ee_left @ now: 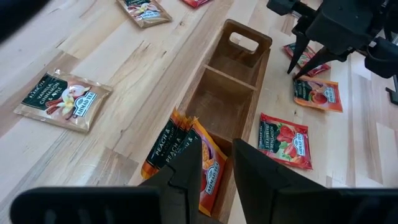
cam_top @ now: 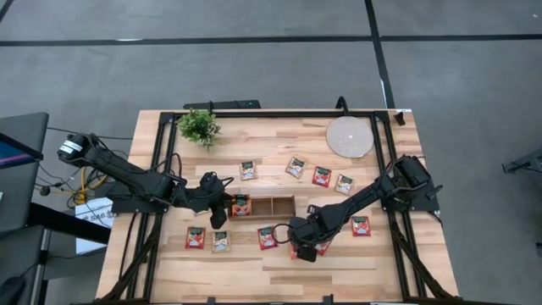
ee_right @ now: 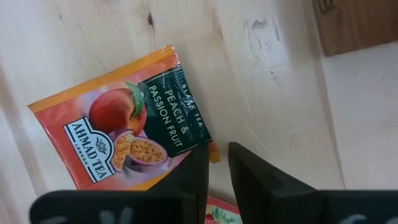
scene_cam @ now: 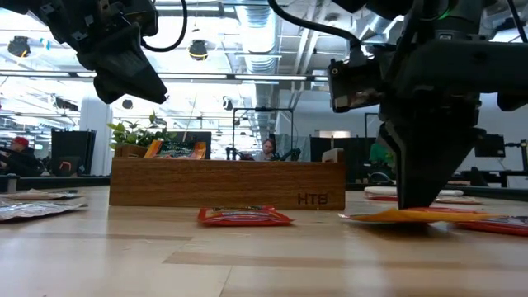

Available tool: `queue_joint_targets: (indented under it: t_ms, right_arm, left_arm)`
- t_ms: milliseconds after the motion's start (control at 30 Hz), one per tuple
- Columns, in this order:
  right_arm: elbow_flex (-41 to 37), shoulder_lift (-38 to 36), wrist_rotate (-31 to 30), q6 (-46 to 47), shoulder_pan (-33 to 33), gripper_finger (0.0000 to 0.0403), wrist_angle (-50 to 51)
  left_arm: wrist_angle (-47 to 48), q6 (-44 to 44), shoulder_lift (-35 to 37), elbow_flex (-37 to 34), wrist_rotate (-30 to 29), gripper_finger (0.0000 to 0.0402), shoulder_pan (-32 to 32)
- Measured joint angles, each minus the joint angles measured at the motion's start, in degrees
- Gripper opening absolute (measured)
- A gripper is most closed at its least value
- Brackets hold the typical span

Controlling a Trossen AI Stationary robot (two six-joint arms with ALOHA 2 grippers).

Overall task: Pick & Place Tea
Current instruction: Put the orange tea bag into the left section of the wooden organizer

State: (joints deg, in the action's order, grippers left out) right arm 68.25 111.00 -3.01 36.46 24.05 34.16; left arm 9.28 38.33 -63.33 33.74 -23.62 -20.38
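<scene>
The right gripper (cam_top: 302,248) is low in the middle of the high view, pressed down onto an orange peach tea sachet (ee_right: 124,134) that lies flat on the pale wooden surface (cam_top: 279,275). Its two dark fingers (ee_right: 193,171) stand close together, slightly open at one corner of that sachet (in the low view the sachet's edge bends up a little at the tips).

The left gripper (cam_top: 218,209) hangs over the left end of the long brown wooden tray (cam_top: 273,206), a bit left of the middle of the high view. Its fingers are narrow, and I cannot tell if they hold anything. Just under them, a few orange sachets (ee_left: 186,155) stand on edge in the tray's end compartment.

More red and pale sachets (cam_top: 321,176) lie flat around the tray. A small green plant (cam_top: 198,127) sits at the upper left of the surface, and a round pale mat (cam_top: 350,136) at the upper right.
</scene>
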Motion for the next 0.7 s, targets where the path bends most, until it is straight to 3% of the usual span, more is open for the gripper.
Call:
queue_joint_targets:
  t_ms: [700]
  right_arm:
    - [1.55,0.07,3.0,-0.93,-0.24,0.0057,-0.14]
  left_arm:
    - [-0.39,0.04,0.0,0.0,0.0,0.008,0.0]
